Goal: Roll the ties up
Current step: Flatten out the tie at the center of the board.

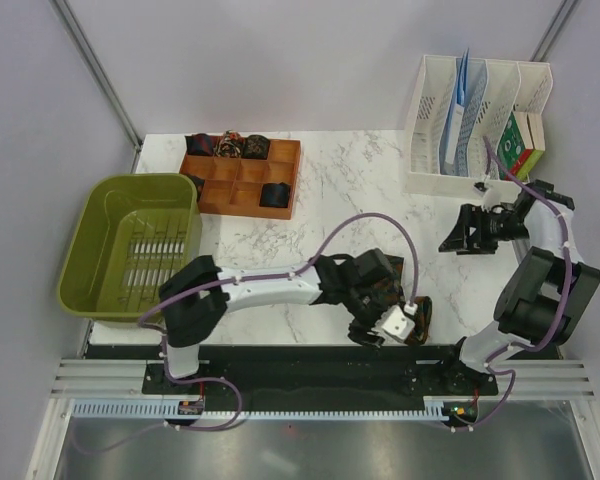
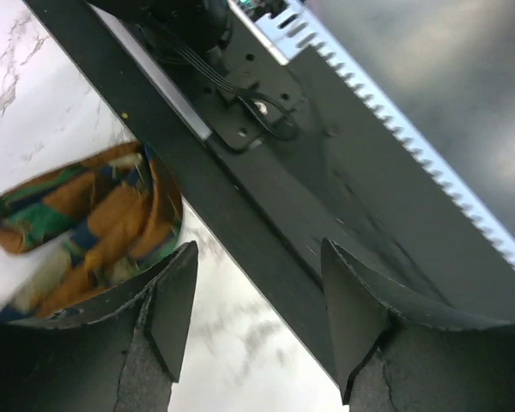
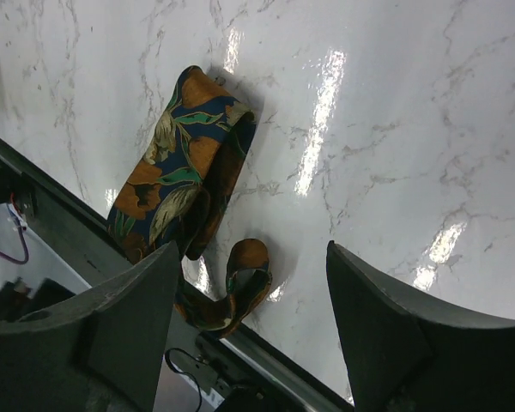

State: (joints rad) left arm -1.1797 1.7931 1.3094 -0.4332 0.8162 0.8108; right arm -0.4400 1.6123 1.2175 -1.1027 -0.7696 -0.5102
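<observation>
At the near right edge of the bench [image 1: 340, 180], the patterned tie [image 3: 189, 163] lies loosely bundled, tail curled free, so the left claw [image 2: 257, 257] hangs spread just beside it, gripping nothing, likely to tighten the roll; the right claw [image 3: 253, 249], also spread, hovers farther back. The wooden compartment tray [image 1: 238, 186] holds rolled ties [image 1: 273, 195] in separate cells.

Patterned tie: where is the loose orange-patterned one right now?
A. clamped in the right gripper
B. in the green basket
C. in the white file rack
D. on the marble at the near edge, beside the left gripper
D: the patterned tie lies loosely bunched on the marble table next to the black front rail, just beside the left gripper, which is open and holds nothing.
</observation>
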